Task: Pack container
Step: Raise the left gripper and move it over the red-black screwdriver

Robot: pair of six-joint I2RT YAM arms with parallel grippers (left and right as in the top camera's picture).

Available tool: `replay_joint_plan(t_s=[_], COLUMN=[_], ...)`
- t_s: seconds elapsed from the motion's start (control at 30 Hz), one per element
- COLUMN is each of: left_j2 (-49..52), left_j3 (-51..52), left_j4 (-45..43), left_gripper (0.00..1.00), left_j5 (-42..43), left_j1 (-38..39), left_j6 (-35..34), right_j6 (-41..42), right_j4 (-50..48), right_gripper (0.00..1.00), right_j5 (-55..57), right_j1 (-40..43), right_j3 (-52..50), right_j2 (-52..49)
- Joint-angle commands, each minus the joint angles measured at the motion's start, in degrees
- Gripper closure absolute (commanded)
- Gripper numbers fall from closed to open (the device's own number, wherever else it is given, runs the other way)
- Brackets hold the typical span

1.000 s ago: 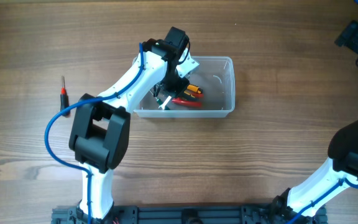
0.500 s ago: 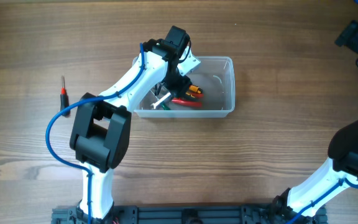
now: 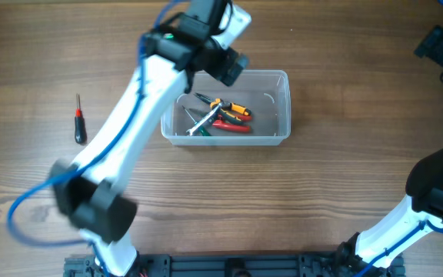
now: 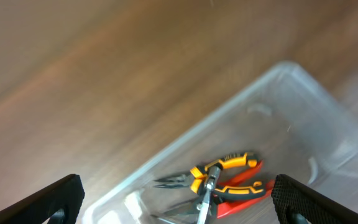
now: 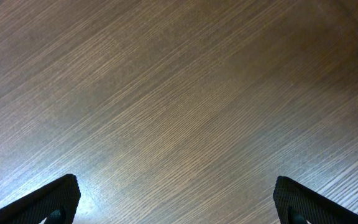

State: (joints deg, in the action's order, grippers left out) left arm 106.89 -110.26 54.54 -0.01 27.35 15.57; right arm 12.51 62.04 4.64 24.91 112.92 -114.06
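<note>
Container (image 3: 275,115) below left gripper (image 4: 176,193), holds orange pliers (image 3: 233,110), red-handled tool (image 3: 235,128). Screwdriver (image 3: 78,119) well left of container, not yet packed. Left gripper spread, empty; right gripper (image 5: 176,193) spread, empty, far right of container.

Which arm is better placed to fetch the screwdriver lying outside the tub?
Likely left. The left claw hangs open above the container, nearer the screwdriver; the right claw, also open, sits at the far right, beyond the container.
</note>
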Motion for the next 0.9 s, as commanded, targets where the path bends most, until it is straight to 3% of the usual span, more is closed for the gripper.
replay_joint_plan(t_s=[0.0,0.13,0.5,0.7,0.87], left_j2=[-7.76,-11.98,-13.35,-13.35,-12.68], left_j3=[-1.18,-1.18,-1.11,0.85,8.39], left_j4=[2.51,8.79,24.48,26.01,21.55], left_gripper=[0.0,0.0,0.0,0.0,0.0], left_j5=[-4.61,-8.5,-8.44,-8.46,-8.41], left_j1=[-3.39,-8.94,-25.53,-33.31,-39.17], left_j6=[-6.51,-10.71,-21.29,-22.51,-22.49], right_j6=[-0.13,-0.15,-0.15,-0.13,-0.13], right_j4=[-0.15,-0.15,-0.15,-0.15,-0.15], right_gripper=[0.0,0.0,0.0,0.0,0.0], right_j5=[-0.44,-0.46,-0.44,-0.44,-0.44], right_j1=[-0.28,-0.28,-0.28,-0.28,-0.28], right_j3=[-0.07,-0.07,-0.07,-0.07,-0.07], right_j2=[-0.15,-0.15,-0.15,-0.15,-0.15])
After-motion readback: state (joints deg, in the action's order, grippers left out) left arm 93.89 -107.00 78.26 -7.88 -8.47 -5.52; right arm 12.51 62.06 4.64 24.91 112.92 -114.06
